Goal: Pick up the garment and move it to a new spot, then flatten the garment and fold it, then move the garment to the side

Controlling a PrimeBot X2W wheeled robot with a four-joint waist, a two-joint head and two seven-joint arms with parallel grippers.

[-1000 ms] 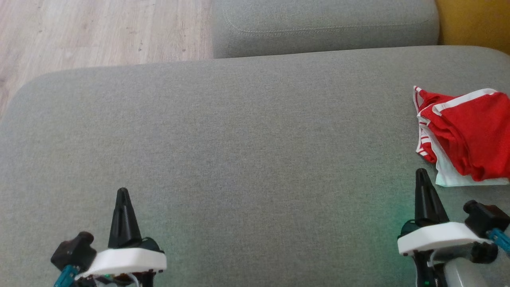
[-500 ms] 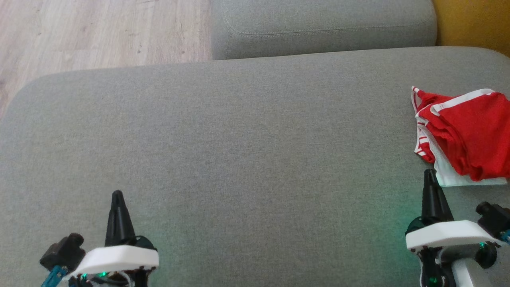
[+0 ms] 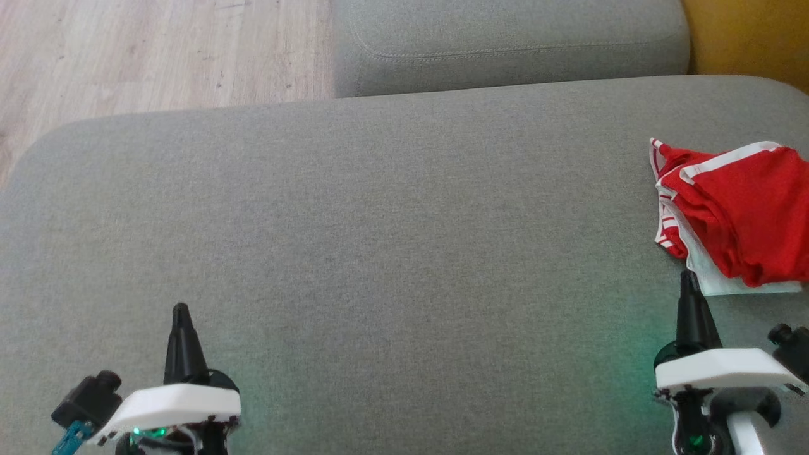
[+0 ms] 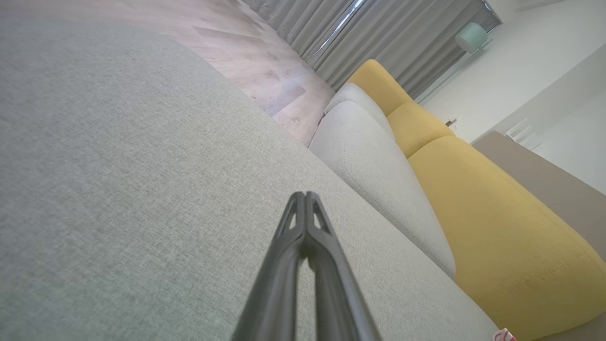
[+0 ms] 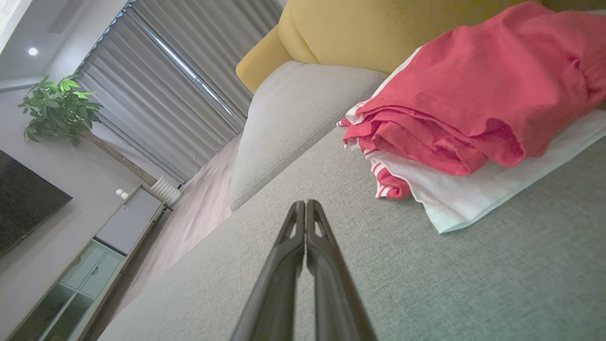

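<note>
The folded garment point(image 3: 739, 215) is seen just beyond the right claw point(image 3: 686, 278), apparently set aside; so it and the left claw point(image 3: 180, 311) are pinched shut, empty.

1. The garment point(image 3: 739, 208) was red with white stripes and a white part under it.
2. The sofa seat point(image 3: 404, 221) was plain grey.
3. The far cushion point(image 3: 752, 31) was yellow.
4. The floor point(image 3: 158, 50) was pale wood.
5. My left gripper point(image 3: 181, 311) and my right gripper point(image 3: 687, 278) had black fingers and white covers.
6. The curtains point(image 5: 180, 80) were grey, and the plant point(image 5: 57, 106) had green leaves.
</note>
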